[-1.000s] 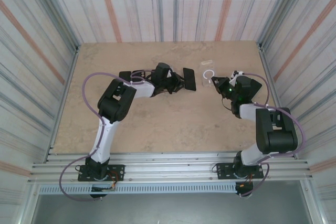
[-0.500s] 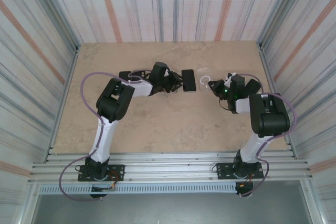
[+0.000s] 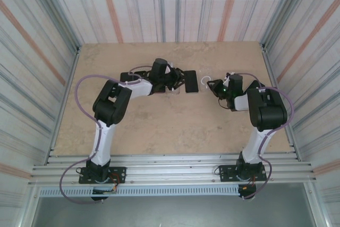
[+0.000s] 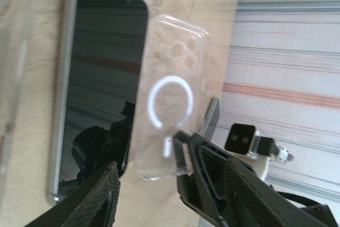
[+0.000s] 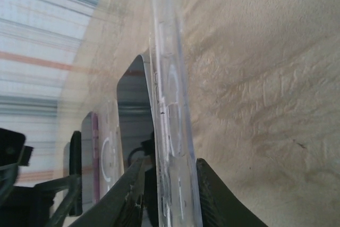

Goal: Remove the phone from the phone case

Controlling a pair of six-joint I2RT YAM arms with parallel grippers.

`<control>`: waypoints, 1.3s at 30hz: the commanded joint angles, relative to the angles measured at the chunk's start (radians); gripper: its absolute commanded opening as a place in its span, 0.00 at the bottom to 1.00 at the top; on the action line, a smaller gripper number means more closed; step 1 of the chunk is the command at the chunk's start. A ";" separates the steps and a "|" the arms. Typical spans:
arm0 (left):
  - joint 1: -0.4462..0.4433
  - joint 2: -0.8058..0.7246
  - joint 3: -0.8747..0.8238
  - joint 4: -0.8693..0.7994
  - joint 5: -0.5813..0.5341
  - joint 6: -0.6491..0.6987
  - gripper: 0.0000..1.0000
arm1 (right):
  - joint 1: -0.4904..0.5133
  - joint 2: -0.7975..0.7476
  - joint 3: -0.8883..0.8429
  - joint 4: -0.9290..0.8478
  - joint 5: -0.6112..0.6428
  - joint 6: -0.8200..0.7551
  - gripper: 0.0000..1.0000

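Note:
The black phone [image 3: 192, 81] lies flat on the table, bare, its dark screen [image 4: 101, 78] up. Just to its right lies the clear phone case [image 3: 208, 80], empty, with a white ring [image 4: 170, 99] on its back. My left gripper [image 3: 179, 81] sits at the phone's left side; in the left wrist view its jaws [image 4: 170, 184] stand open, holding nothing. My right gripper [image 3: 215, 86] is at the case's right end. The case's edge [image 5: 172, 131] still runs between its fingers [image 5: 170, 163], with a dark gap on the left finger's side.
The tan table [image 3: 159, 120] is walled in by striped panels on three sides. Both arms reach toward the back middle of the table, their grippers close together on either side of the phone and case.
Both grippers' jaws have widened. The left one has let go of the phone; the right one has loosened round the case. The case has shifted left, closer to the phone.

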 commanded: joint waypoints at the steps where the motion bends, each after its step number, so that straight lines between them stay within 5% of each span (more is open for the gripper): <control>1: 0.006 -0.084 0.007 -0.010 0.033 0.040 0.58 | 0.012 0.010 0.031 -0.063 0.048 -0.058 0.31; 10: 0.006 -0.156 0.004 -0.057 0.041 0.099 0.64 | 0.033 -0.031 0.108 -0.304 0.137 -0.242 0.49; 14: 0.005 -0.184 0.010 -0.096 0.034 0.154 0.66 | 0.050 -0.062 0.138 -0.399 0.206 -0.318 0.68; 23: 0.018 -0.265 0.004 -0.169 0.051 0.258 0.72 | 0.036 -0.198 0.189 -0.617 0.364 -0.446 0.84; 31: 0.029 -0.328 -0.033 -0.169 0.063 0.302 0.78 | -0.094 -0.341 0.229 -0.921 0.507 -0.486 0.94; 39: 0.035 -0.339 -0.053 -0.097 0.109 0.261 0.78 | -0.268 -0.295 0.275 -1.039 0.474 -0.439 0.97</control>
